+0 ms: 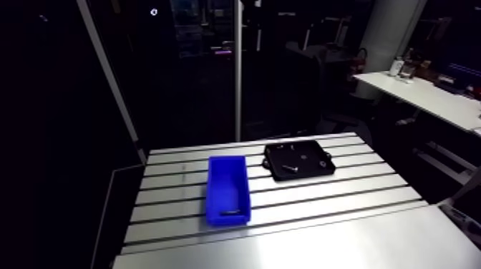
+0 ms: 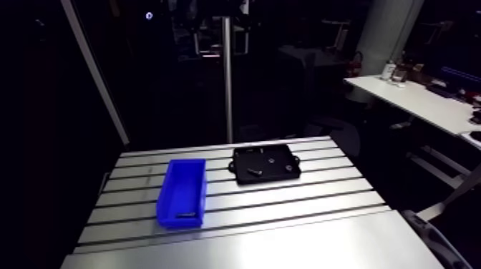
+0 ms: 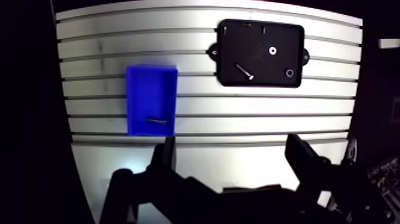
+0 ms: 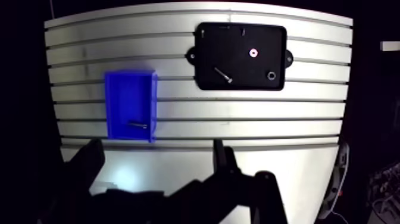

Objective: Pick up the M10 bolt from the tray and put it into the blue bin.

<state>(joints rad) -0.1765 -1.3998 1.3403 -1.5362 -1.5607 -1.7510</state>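
The gripper [image 3: 232, 156] hangs released, its two dark fingers [image 3: 165, 154] spread wide with nothing between them, well above the slotted table [image 3: 238, 107]. Only the wrist view shows it.

The blue bin [image 3: 152, 89] lies ahead of one finger, with one short end turned toward the gripper and its long walls running across the table's slots. Inside the bin, close to that short end, a dark bolt [image 3: 158, 121] lies flat on the floor, crosswise to the long walls. The arm view shows it in the same spot.

The black tray [image 3: 262, 65] sits on the table beside the bin, clear of its long wall and set toward its far end, with a strip of bare table between the two. On the tray, in the part nearest the bin, a silvery bolt [image 3: 243, 72] lies at a slant. A white washer [image 3: 272, 50] lies farther from the bin, and a small dark ring [image 3: 290, 72] farther still. A few tiny parts lie along the tray's far edge, too small to name.

Which of the two bolts is the M10 cannot be told from their size here
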